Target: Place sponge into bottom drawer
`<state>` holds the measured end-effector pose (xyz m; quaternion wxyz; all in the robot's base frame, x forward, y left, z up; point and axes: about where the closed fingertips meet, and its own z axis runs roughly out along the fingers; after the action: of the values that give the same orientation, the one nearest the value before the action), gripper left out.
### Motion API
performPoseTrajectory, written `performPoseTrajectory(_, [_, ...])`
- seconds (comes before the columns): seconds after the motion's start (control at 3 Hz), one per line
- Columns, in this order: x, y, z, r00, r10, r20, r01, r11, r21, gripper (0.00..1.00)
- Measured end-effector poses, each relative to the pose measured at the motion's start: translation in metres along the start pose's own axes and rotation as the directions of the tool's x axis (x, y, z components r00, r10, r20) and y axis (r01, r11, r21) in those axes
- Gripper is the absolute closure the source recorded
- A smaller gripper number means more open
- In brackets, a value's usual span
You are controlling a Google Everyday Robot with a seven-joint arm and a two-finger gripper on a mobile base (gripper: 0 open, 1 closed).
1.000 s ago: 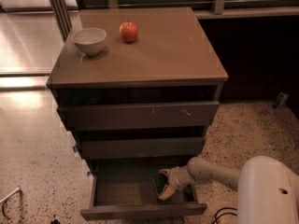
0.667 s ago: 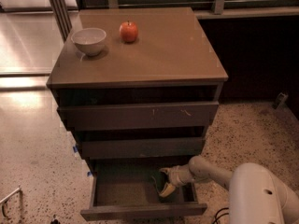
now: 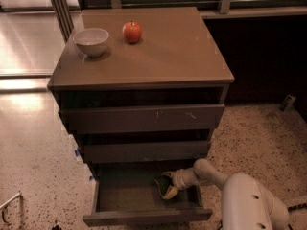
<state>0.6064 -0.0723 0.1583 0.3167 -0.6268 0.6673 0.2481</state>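
**Camera view, looking down on a three-drawer cabinet (image 3: pixel 144 61).** The gripper (image 3: pixel 164 187) is reaching into the pulled-out bottom drawer (image 3: pixel 144 217). Its pale arm (image 3: pixel 208 170) is entering from the right, above the drawer's side wall. The arm is joining the robot's rounded white body (image 3: pixel 252 205), which is filling the lower right corner.

The sponge (image 3: pixel 171 192) is sitting right at the jaws, inside the drawer and toward its right half. It is showing as a dark shape against the gripper's curved yellowish finger, and it is appearing tilted rather than flat. Whether the jaws are clenched on the sponge or released from it cannot be told, since sponge and gripper tip are merging in the drawer's shadow.

Directly above the jaws, the middle drawer (image 3: pixel 144 151) and the top drawer (image 3: pixel 144 118) are presenting their plain fronts, each with a dark gap over its upper edge. Well above the jaws and to their left, a white bowl (image 3: pixel 91 41) and a red apple (image 3: pixel 132 31) are standing on the cabinet top. The two are near each other but apart, with the apple to the right of the bowl.

A speckled floor (image 3: pixel 38 143) is surrounding the cabinet, and it is looking brighter to the left of the jaws than to their right.
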Motion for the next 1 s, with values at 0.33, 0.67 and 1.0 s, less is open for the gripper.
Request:
performPoseTrajectory(0.33, [0.0127,-0.0044,0.0103,1.000,0.017,0.005,-0.017,0.9998,-0.014,0.98])
performPoseTrajectory(0.67, [0.0127,-0.0044,0.0103,1.000,0.017,0.005,-0.017,0.9998,-0.014,0.76])
performPoseTrajectory(1.0, [0.0127,-0.0044,0.0104,1.000,0.017,0.005,-0.017,0.9998,-0.014,0.53])
